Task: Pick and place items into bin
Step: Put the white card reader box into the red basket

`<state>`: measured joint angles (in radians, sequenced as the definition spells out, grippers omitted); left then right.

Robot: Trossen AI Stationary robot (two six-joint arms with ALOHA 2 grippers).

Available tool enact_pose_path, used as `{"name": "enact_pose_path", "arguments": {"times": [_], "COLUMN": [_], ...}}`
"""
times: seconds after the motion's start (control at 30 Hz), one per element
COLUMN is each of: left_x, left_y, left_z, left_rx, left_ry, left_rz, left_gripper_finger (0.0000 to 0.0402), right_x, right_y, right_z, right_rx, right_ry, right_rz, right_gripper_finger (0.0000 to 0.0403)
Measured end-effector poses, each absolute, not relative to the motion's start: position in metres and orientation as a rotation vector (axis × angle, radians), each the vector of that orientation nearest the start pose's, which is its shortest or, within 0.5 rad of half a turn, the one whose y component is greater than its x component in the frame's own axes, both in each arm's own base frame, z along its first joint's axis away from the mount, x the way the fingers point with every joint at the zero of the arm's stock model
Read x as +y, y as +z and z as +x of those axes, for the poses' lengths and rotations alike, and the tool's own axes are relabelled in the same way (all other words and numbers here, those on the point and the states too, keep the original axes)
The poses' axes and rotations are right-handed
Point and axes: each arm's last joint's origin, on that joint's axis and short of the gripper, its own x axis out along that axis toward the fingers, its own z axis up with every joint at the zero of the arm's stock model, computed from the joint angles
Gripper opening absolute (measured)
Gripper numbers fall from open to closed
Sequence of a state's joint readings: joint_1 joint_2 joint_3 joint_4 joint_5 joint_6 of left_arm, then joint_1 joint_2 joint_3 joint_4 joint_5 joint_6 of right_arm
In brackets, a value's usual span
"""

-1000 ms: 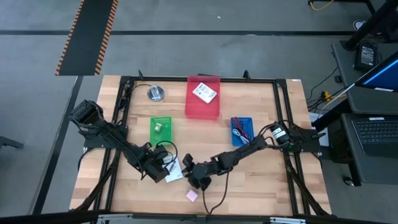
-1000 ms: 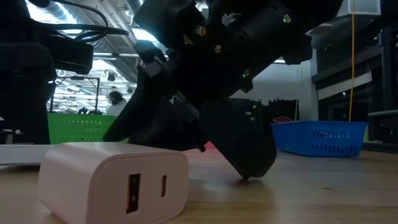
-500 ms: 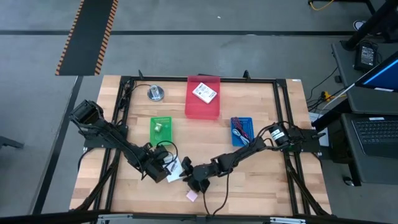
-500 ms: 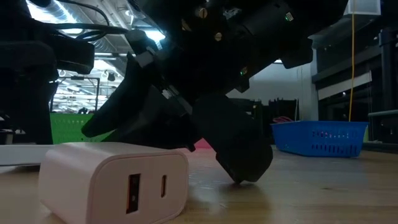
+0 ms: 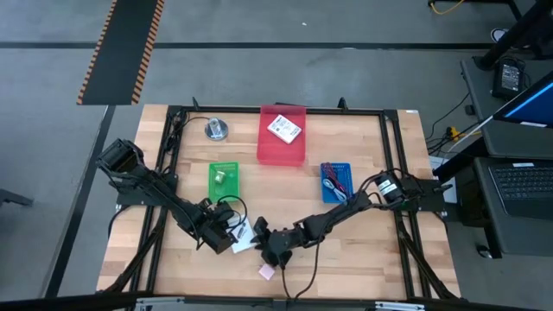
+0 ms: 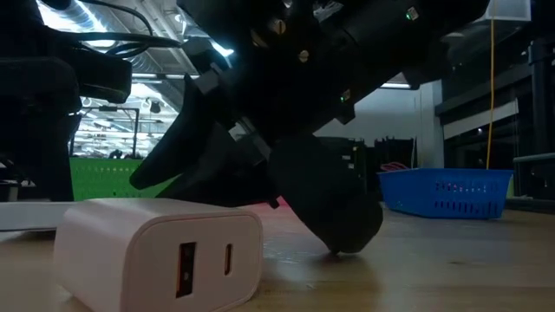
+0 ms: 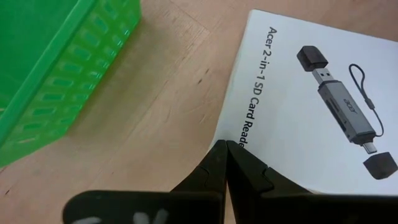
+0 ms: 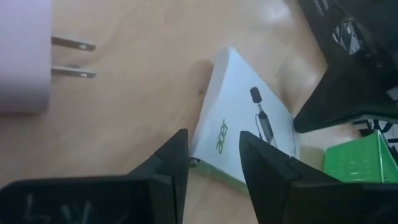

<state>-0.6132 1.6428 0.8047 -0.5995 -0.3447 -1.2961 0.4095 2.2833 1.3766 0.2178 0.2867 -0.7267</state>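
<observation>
not much is changing from a second ago: the right gripper is sitting a touch lower and closer to the front edge of the table than before, and in the low view its dark bulk has shifted a bit leftward over the pink charger. the left gripper is staying put, and nothing else on the table is moving.

the white box is lying flat on the wood near the front middle of the table, right between the two grippers, outside any bin. up close it's a white carton printed with "acer 2-in-1 sd card reader" and a picture of a grey stick-style reader with its black caps off. the right wrist view is showing a green stripe along one edge of it.

the left gripper's fingers are pressed together, tips touching each other right at the box's edge, not pinching it. the right gripper's fingers are spread apart, hovering just short of the box's end, with the charger's two metal prongs off to one side.

the pink charger is sitting near the front edge, just beside the right gripper. the green bin, red bin and blue bin are further back.
</observation>
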Motion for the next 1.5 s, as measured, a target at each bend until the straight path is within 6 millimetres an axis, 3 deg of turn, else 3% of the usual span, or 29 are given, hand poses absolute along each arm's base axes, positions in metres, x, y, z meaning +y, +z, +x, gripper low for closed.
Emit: {"name": "enact_pose_path", "arguments": {"times": [0.5,1.1,1.5], "left_x": [-0.142,-0.143,-0.145], "left_y": [0.131,0.131,0.131], "left_z": [0.218,0.22,0.221], "left_rx": [1.142,1.149,1.146], "left_ry": [0.588,0.553,0.52], "left_rz": [-0.453,-0.453,-0.451], "left_gripper_finger": [0.0003,0.0003,0.0003], "right_x": [0.176,0.16,0.162], "right_y": [0.083,0.083,0.101], "right_z": [0.425,0.431,0.446], "right_rx": [0.655,0.665,0.674], "right_ry": [0.361,0.343,0.282], "right_rz": [-0.91,-0.9,-1.047], "right_gripper_finger": [0.0122,0.0122,0.0122]}}
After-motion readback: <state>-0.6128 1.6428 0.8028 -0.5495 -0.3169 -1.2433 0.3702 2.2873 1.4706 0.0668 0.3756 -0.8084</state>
